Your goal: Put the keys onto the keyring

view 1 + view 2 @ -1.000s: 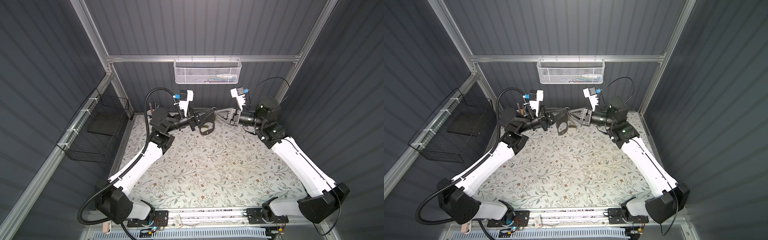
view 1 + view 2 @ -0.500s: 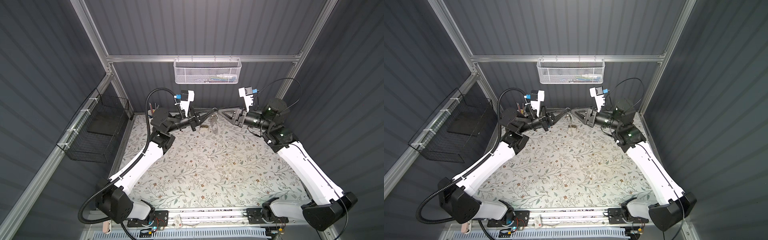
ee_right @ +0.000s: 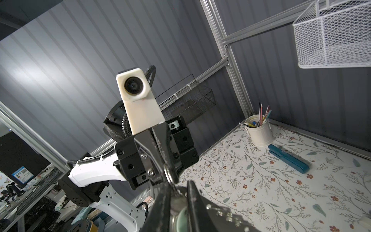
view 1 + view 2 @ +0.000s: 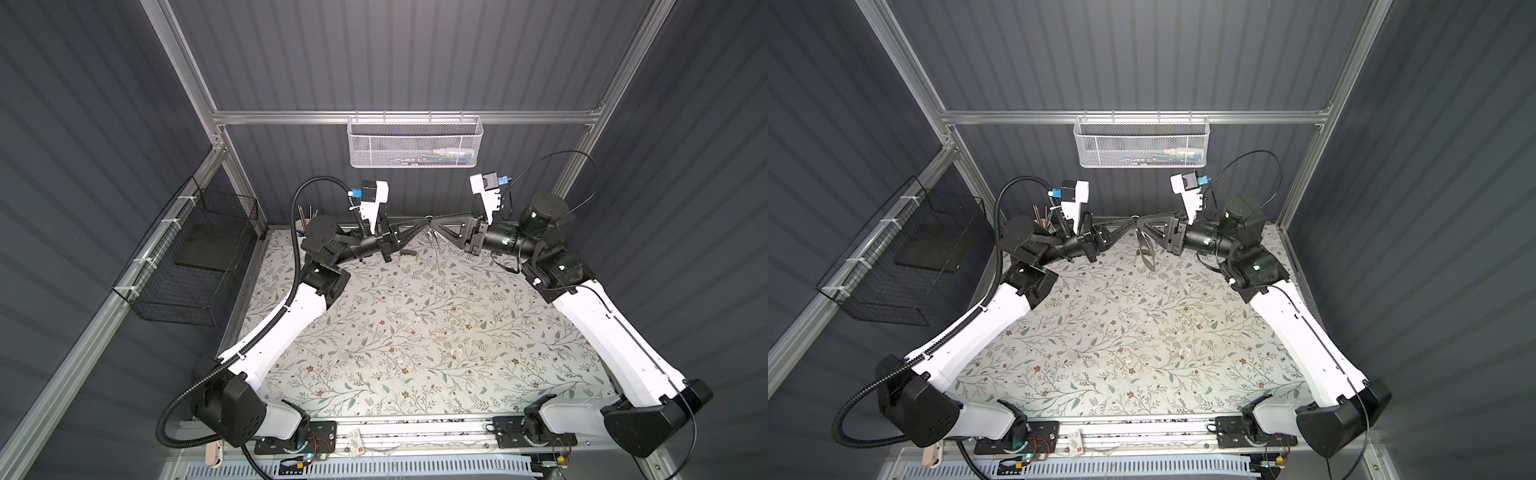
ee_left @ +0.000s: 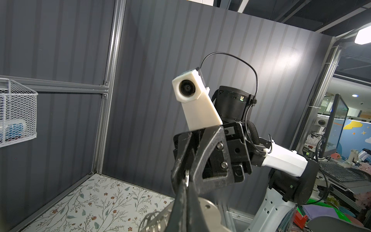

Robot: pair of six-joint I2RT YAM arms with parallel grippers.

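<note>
The keyring hangs above the far end of the table, one wire ring pinched in the closed left gripper. The right gripper, tip to tip with it, clamps the keys by their mint tag; the brass blade is hidden.

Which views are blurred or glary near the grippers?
Left wrist view: silver wire rings close to the lens are out of focus, ceiling lamp blows out. Right wrist view: pale mint-green oval tag is soft. Both top views: evenly lit, no blur.
</note>
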